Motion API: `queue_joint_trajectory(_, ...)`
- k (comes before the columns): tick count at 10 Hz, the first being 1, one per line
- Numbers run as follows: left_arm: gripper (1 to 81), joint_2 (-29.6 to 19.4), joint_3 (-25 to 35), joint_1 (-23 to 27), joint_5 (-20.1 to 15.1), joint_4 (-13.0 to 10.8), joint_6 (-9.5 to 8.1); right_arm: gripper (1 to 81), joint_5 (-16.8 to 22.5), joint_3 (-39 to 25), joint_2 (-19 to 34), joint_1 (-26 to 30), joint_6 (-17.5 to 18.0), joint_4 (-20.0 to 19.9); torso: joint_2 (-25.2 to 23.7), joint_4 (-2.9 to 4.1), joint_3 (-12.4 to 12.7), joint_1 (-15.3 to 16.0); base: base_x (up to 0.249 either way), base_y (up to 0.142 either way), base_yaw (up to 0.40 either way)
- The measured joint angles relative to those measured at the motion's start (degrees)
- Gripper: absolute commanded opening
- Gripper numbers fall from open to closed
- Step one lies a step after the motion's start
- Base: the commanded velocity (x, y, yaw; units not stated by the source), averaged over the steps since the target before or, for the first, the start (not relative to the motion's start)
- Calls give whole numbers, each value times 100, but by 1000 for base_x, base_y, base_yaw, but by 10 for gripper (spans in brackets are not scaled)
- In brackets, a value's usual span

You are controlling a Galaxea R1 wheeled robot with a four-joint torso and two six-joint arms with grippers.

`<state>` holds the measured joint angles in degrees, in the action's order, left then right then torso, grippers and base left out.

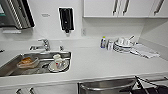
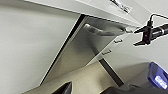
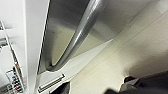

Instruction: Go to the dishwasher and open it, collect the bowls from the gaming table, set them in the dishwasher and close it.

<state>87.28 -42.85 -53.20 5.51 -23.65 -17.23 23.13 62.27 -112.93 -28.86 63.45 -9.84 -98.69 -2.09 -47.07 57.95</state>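
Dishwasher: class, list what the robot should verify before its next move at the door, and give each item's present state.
1. Dishwasher is straight ahead, below the counter edge: ok.
2. Handle lies close before the right wrist camera with nothing across it: ok.
3. Right gripper is open, beside the handle's end in the left wrist view: ok.
4. Right gripper is closed around the handle: not ok; it looks apart from the bar.
5. Door is shut or already ajar: it looks shut.
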Motion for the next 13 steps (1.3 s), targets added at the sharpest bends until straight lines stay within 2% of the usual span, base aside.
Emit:
queue_joint_trajectory(2,811,1,-4,0,-4,-11,0,811,187,349,-311,50,346,4,0,0,0,0,0,0,0)
queue_joint_trajectory(4,811,1,-4,-2,-4,-16,0,811,234,608,-749,44,485,6,0,0,0,0,0,0,0)
queue_joint_trajectory(6,811,4,-6,0,-6,-20,0,811,197,735,-770,48,542,63,0,0,-2,2,0,0,0)
queue_joint_trajectory(8,811,23,-72,0,-2,-27,0,811,24,759,-812,83,606,96,0,0,-2,2,0,0,0)
queue_joint_trajectory(10,811,78,-119,0,-17,-33,0,811,-69,807,-823,77,1122,102,0,0,-2,2,0,0,0)
queue_joint_trajectory(11,811,102,-119,-2,-17,-33,0,811,-254,829,-768,61,1342,108,0,0,-2,2,0,0,0)
queue_joint_trajectory(13,811,130,-180,0,-15,-35,0,811,-507,920,-623,6,1449,111,0,0,-2,5,0,0,0)
